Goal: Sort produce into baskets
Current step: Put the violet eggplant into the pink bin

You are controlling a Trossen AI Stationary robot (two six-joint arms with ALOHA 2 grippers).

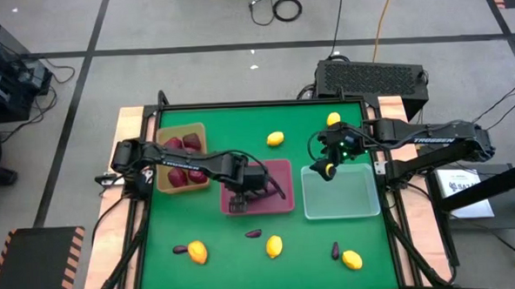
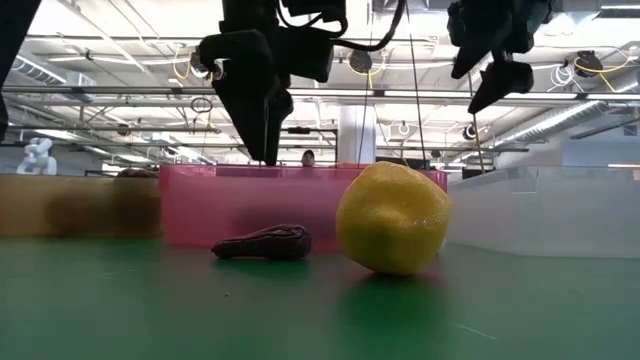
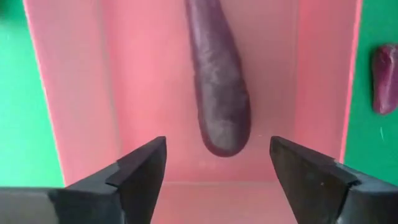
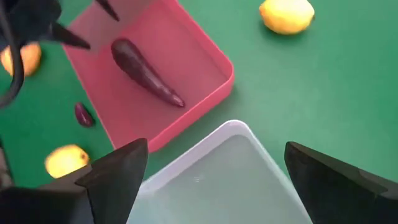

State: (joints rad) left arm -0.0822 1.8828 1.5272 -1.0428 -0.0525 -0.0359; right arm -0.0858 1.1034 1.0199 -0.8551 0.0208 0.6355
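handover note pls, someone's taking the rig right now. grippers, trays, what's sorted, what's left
Left gripper: open, above the pink tray, empty.
Right gripper: open, empty, over the clear tray's corner.
Done: one eggplant lies in the pink tray; red fruits in the tan tray.
Clear tray holds nothing yet.
Left: lemons and small purple pieces loose on the green mat.

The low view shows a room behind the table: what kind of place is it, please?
Probably a large robotics lab or industrial hall. Exposed ceiling beams with strip lights show behind the pink tray, cables lie on the taped floor, and an electronics box sits by the table.
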